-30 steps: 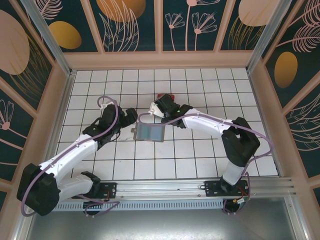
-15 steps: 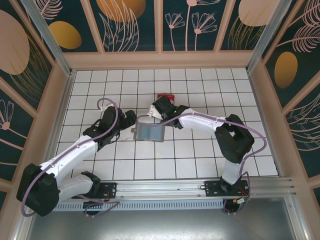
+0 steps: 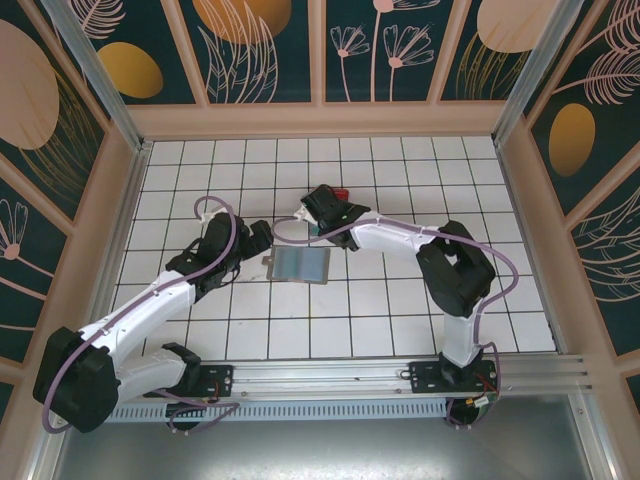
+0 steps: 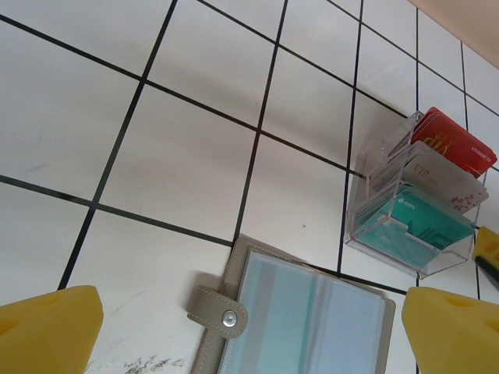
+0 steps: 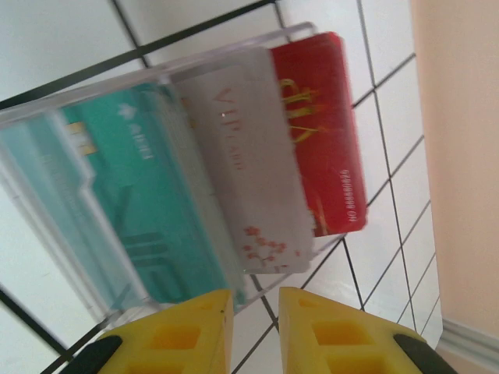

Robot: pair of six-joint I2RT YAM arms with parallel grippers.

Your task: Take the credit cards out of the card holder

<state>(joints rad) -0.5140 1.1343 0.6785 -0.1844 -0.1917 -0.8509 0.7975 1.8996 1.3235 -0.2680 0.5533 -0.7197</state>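
The card holder is seen lying open & flat on the tiled surface, approx. mid-area, pale inner panel up, just beside a clear stand w/ red, white & teal cards. The left gripper is poised at the holder, jaws wide, nothing gripped. The right gripper is held at the stand, jaws narrowly parted, nothing seen betw. them.

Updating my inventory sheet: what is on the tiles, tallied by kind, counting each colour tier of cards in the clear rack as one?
card holder: 1
clear rack: 1
card tiers: 3 (red tier, white tier, teal tier)
Total: 5
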